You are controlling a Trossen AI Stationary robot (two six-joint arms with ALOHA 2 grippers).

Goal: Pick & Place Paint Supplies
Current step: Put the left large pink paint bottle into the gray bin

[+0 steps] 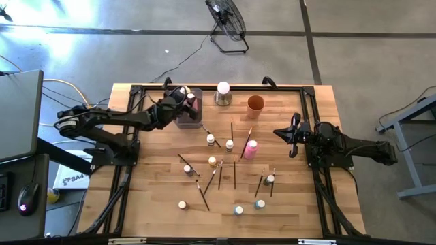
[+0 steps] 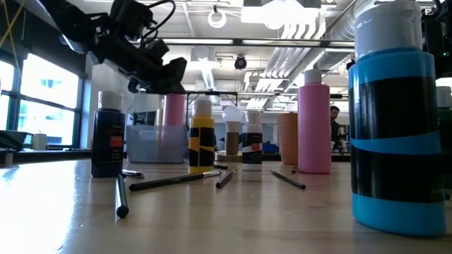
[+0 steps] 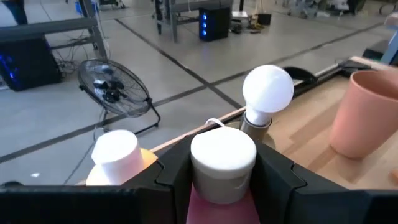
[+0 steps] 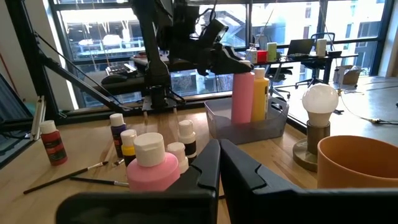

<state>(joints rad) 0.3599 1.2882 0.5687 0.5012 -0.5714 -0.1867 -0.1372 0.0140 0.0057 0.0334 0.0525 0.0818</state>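
grey tray [image 4: 273, 121]: pink bottle [image 4: 242, 96] and yellow bottle [image 4: 260, 93] upright inside. left gripper [image 3: 222, 171] clamped on pink bottle's white cap. orange cup [image 1: 255, 103] beside. right gripper [image 1: 291, 135] shut, empty, apart.

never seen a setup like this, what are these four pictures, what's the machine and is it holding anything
It is a robot with two dark arms at a wooden table, each ending in a two-finger gripper. One picture looks straight down from above, one looks level across the tabletop, and the other two come from cameras on each arm's wrist.

The left gripper is over the grey tray at the back, its fingers around the white cap of a pink bottle. A yellow bottle already stands in that tray. The right gripper waits shut and empty at the right side.

On the table lie thin brushes, small paint bottles and another pink bottle. Beside the tray stand a white ball on a metal base and an orange cup.
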